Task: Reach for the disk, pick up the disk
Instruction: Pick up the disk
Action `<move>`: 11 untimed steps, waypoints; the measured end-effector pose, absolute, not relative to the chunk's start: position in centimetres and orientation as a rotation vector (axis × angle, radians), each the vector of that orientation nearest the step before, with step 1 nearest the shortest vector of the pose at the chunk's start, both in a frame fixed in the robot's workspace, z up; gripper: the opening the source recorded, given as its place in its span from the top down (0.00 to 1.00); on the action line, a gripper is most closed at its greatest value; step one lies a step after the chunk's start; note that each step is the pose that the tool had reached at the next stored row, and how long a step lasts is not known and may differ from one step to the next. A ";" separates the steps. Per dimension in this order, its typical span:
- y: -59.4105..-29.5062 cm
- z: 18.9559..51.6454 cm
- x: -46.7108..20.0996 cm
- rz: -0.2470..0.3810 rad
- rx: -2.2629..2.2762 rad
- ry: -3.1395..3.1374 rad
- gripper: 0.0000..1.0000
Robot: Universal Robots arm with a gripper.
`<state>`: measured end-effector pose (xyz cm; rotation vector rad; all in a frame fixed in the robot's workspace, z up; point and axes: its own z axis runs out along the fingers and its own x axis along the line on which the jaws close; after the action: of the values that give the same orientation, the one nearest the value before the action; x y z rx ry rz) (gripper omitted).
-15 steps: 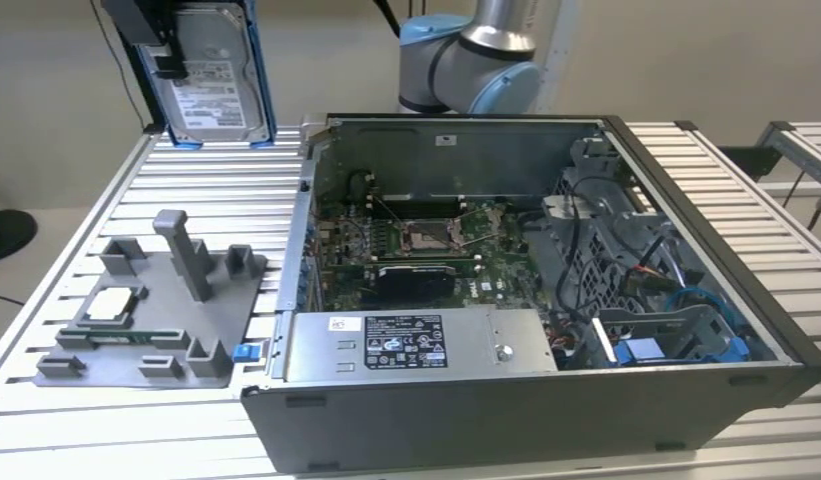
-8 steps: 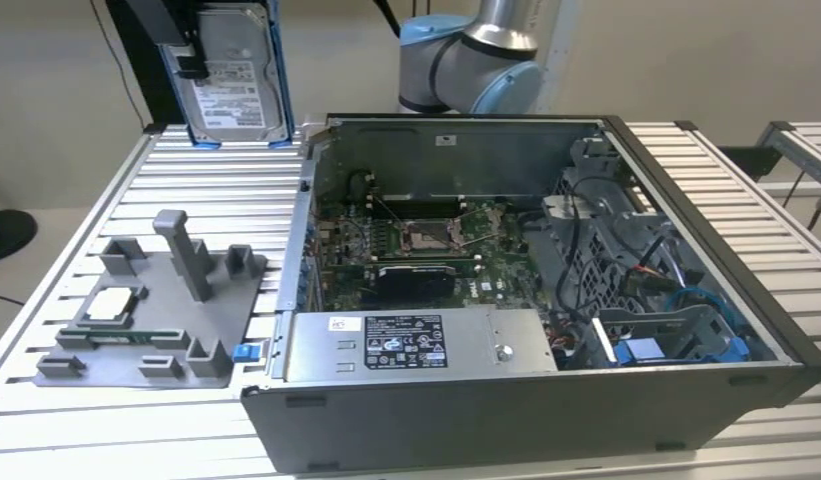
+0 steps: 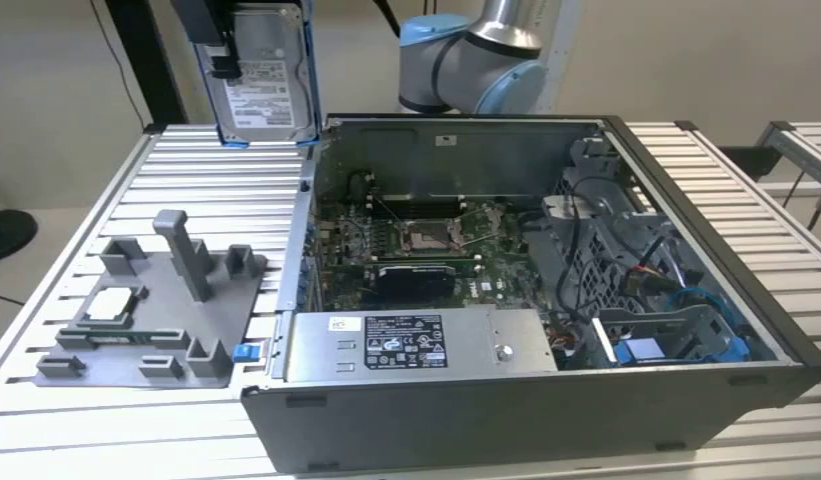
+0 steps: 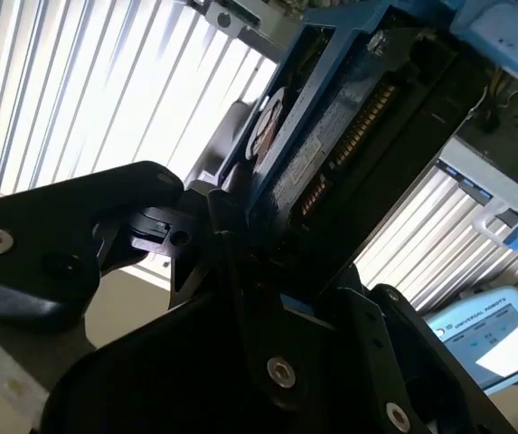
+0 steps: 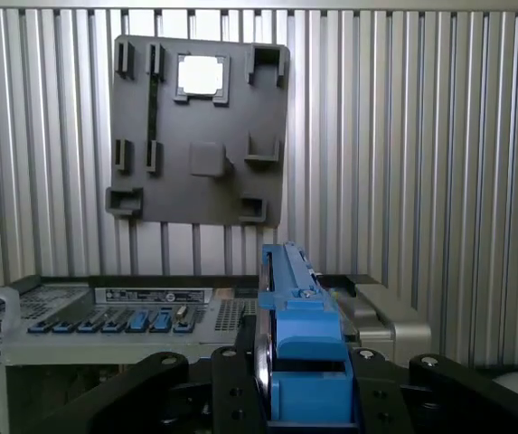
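Black gripper (image 5: pixel 306 375) jaws are clamped on the disk (image 5: pixel 287 271), which stands edge-on between them in the first wrist view, its blue rail facing the camera. In the exterior view the disk (image 3: pixel 267 80) hangs upright in the air above the slatted metal table (image 3: pixel 103 200), just beside the open computer case (image 3: pixel 517 410) on the exterior view's left. A grey fixture tray (image 3: pixel 163 320) lies on the table, and a pale wall stands behind. The disk's silver-grey face carries a white label with dark print.
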<state>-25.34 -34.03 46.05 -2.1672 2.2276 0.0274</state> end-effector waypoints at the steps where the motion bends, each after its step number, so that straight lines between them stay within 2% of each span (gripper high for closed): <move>1: -34.0 46.0 -25.0 0.027 -2.167 2.227 1.00; 11: -34.0 46.0 -21.6 0.027 -2.168 2.227 1.00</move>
<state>-21.65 -34.03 46.05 -2.1682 2.2266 0.0275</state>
